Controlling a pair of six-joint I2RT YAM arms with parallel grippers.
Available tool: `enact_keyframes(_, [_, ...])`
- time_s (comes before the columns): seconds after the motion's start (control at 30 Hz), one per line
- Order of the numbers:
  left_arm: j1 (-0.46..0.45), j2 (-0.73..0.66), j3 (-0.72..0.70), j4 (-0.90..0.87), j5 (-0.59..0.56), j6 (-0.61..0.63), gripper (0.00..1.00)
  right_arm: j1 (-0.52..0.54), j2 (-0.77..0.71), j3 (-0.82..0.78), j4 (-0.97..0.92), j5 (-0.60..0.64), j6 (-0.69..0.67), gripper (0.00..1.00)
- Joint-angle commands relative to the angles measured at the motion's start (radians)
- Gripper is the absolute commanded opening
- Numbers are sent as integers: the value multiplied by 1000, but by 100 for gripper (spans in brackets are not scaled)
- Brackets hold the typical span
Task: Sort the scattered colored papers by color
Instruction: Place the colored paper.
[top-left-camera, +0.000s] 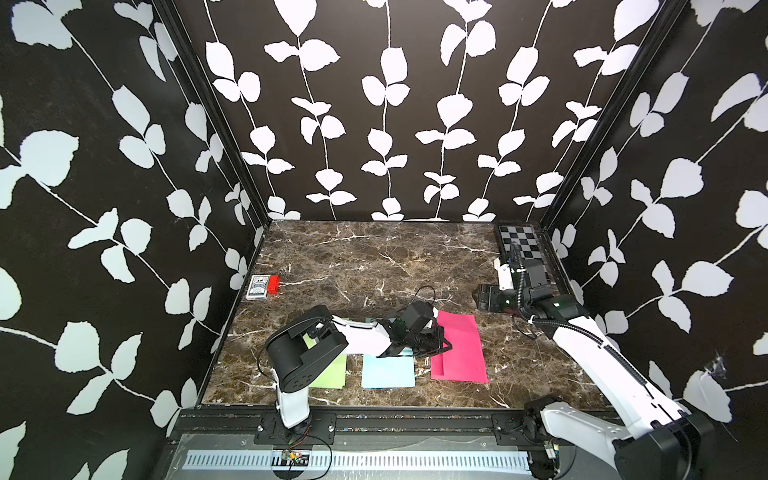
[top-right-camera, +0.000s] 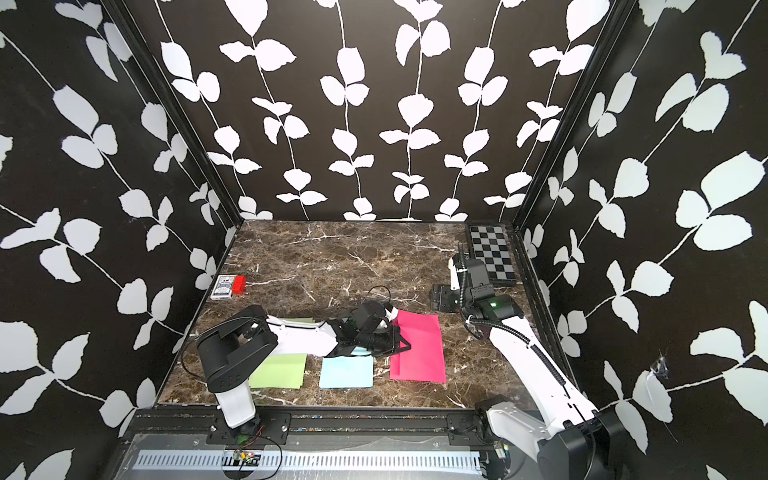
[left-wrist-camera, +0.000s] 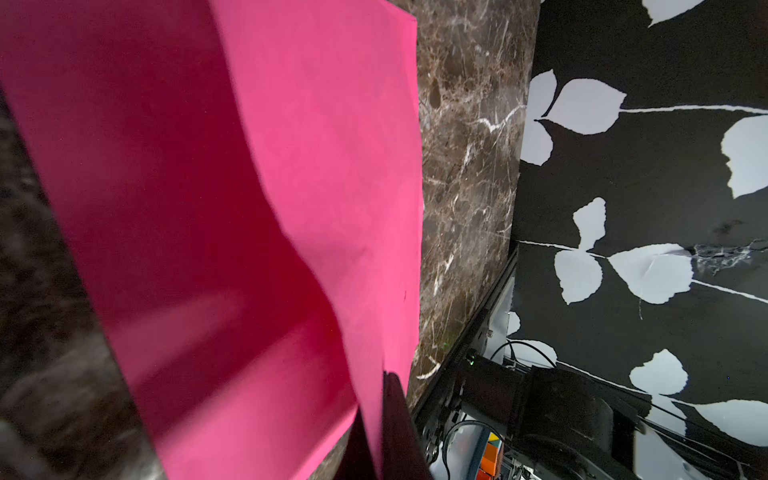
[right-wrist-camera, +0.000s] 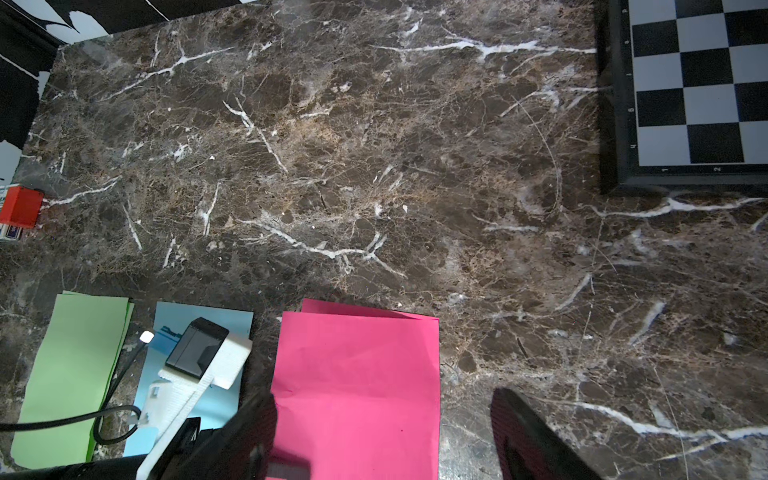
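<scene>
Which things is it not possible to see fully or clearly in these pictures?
Green paper: partly hidden by the left arm, both top views.
Blue paper: partly hidden by the same arm, both top views.
Pink paper: number of sheets unclear, they overlap, every view.
Small box: print too small, top views.

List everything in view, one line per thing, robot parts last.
light green paper sheets: at least two, green, stacked, near edge, left.
light blue paper: count unclear, blue, near edge, centre.
magenta pink paper sheets: two, pink, offset stack right of the blue.
black-and-grey checkerboard: one, far right corner.
small card box: one, white and blue, left edge.
red block: one, red, at the box.
brown marble tabletop: one.
left gripper: black, shut on upper pink sheet.
right gripper: black, open, over bare marble.
</scene>
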Motion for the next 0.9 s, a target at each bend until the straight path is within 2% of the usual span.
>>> enact_keyframes(0.0, [6, -29, -1, -35, -4, 33, 0, -5, 3, -23, 29, -3, -5, 81])
enact_keyframes(0.87, [57, -85, -4, -138, -3, 110, 0, -5, 20, -53, 49, -9, 3, 81])
